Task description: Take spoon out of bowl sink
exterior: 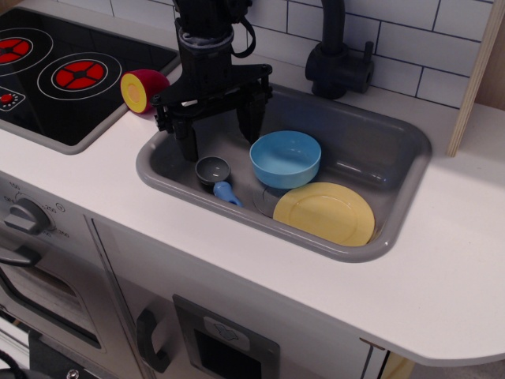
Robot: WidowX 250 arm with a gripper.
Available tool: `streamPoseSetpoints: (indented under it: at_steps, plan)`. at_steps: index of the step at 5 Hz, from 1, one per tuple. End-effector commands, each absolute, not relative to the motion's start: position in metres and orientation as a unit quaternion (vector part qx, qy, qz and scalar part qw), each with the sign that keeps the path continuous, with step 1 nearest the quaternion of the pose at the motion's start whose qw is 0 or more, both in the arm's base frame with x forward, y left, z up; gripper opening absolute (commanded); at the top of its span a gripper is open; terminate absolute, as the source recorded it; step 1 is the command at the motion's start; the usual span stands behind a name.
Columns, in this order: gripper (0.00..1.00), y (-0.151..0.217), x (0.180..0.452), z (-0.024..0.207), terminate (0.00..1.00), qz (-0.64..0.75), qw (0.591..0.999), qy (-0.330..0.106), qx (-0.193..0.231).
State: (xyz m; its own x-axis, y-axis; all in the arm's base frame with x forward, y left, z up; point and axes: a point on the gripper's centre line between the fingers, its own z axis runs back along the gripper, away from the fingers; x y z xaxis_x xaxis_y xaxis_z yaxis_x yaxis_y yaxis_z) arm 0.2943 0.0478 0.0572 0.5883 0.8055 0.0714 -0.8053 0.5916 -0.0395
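Observation:
The spoon (215, 176) lies on the floor of the grey sink (394, 130), at its front left, with its dark grey scoop up and its light blue handle pointing to the front right. It is outside the light blue bowl (286, 159), just to the bowl's left. My black gripper (220, 134) hangs open and empty above the spoon, its two fingers spread wide, one inside the sink to the left of the spoon and one near the bowl.
A yellow plate (324, 213) lies in the sink at the front right, next to the bowl. A black tap (338, 55) stands behind the sink. A red and yellow toy fruit half (144, 89) sits on the white counter beside the black hob (63, 71).

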Motion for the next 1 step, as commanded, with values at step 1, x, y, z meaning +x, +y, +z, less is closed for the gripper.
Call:
streamPoseSetpoints:
  at_steps: [1]
  plan:
    - [1.0,0.05,0.2958,0.0765,1.0,0.45,0.89,-0.07,-0.012]
